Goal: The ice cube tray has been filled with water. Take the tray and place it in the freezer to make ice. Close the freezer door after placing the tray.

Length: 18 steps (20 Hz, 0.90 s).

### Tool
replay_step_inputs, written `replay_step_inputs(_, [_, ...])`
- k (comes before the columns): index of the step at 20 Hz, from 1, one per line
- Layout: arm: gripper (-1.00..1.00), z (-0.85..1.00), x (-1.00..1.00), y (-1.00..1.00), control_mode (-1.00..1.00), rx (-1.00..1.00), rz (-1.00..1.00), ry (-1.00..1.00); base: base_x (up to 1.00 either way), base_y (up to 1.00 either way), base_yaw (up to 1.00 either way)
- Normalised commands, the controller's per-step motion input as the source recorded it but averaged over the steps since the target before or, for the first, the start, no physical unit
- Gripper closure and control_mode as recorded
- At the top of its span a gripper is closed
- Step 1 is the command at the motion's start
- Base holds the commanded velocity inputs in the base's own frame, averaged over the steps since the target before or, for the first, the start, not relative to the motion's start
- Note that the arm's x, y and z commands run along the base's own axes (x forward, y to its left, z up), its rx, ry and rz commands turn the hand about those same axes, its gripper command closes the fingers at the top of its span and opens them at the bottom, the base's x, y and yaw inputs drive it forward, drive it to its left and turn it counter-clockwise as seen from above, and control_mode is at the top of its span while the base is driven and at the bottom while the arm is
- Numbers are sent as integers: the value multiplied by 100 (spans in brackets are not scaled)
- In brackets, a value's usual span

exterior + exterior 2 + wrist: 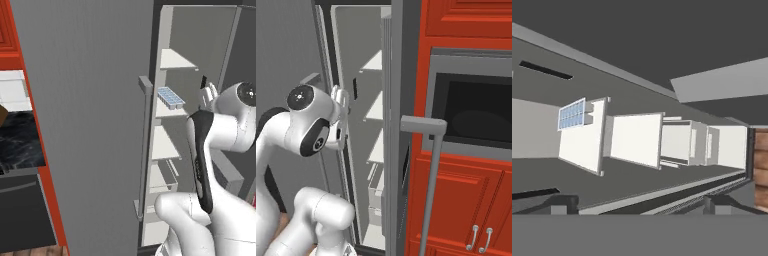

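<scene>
Ice cube tray (pixel 170 97) sits on white shelf (pixel 167 107) inside freezer (pixel 200 55); pincer (pixel 639 204) spread wide, holding nothing; freezer door (pixel 85 125) open.

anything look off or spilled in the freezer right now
Nothing looks spilled. The ice cube tray lies flat on a white shelf inside the freezer, its blue cells intact. The freezer door stands open, and the gripper is open and empty, clear of the tray.

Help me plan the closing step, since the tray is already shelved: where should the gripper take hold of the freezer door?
Grip the vertical bar handle on the freezer door midway up, approaching from the front with the open gripper straddling it sideways; the bar stands off the panel, leaving room behind.
</scene>
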Motion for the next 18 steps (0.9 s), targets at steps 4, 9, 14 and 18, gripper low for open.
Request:
replay_step_inputs(4, [-100, 0, -77, 0, -100, 0, 0, 0, 0, 0, 0])
replay_step_inputs(9, [-100, 0, -67, 5, -100, -1, 0, -3, 0, 0, 0])
replay_step_inputs(14, [-100, 0, -63, 4, -100, -3, 0, -10, 0, 0, 0])
replay_step_inputs(18, [-100, 0, -69, 1, -100, -1, 0, -4, 0, 0, 0])
